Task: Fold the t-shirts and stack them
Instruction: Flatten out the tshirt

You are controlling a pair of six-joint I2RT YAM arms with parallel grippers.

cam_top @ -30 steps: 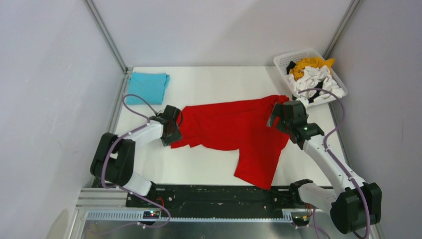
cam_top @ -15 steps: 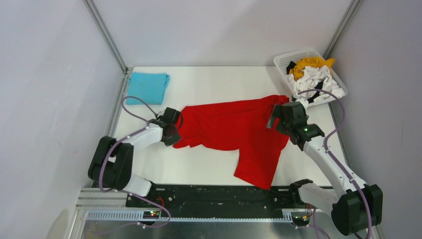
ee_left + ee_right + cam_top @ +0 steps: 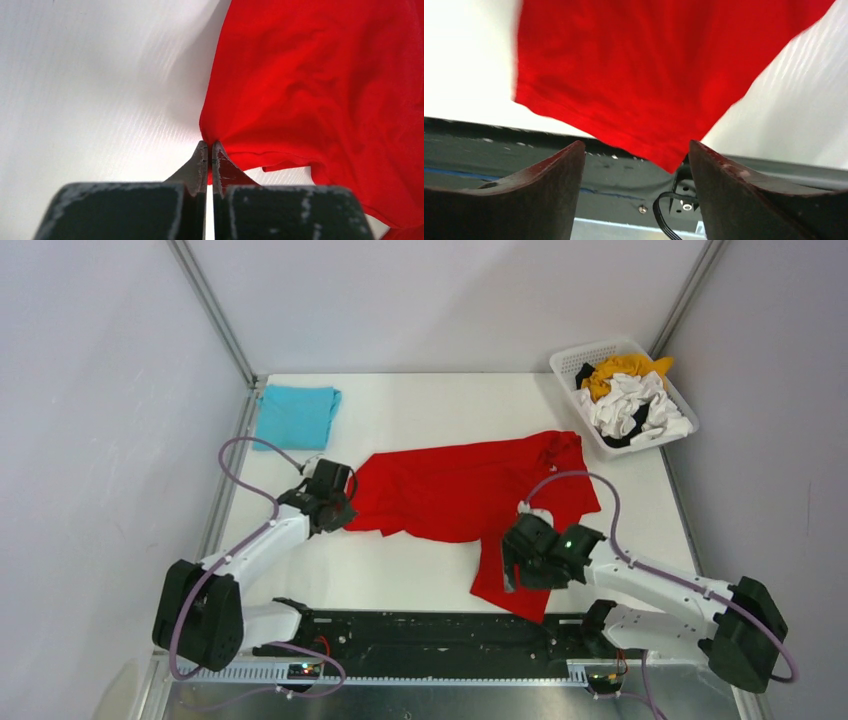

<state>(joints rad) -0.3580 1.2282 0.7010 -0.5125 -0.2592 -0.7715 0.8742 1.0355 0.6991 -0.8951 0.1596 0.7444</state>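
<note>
A large red t-shirt [image 3: 450, 495] lies spread and rumpled across the middle of the table, one part reaching to the near edge. My left gripper [image 3: 345, 505] is shut on its left edge; the left wrist view shows the fingertips [image 3: 209, 147] pinching a corner of the red cloth [image 3: 320, 90]. My right gripper [image 3: 512, 570] hovers open over the shirt's near part. In the right wrist view its gripper [image 3: 636, 150] frames the red hem corner [image 3: 639, 75], nothing between the fingers. A folded turquoise t-shirt [image 3: 297, 415] lies at the far left.
A white lattice basket [image 3: 575, 358] at the far right corner holds orange-yellow [image 3: 622, 368], white [image 3: 630, 405] and black shirts. The black base rail [image 3: 430, 635] runs along the near table edge, just under the red hem. Grey walls enclose both sides.
My right arm has swung from the shirt's far right corner by the basket to its near hem. The left gripper shut on the left edge and rose slightly.
</note>
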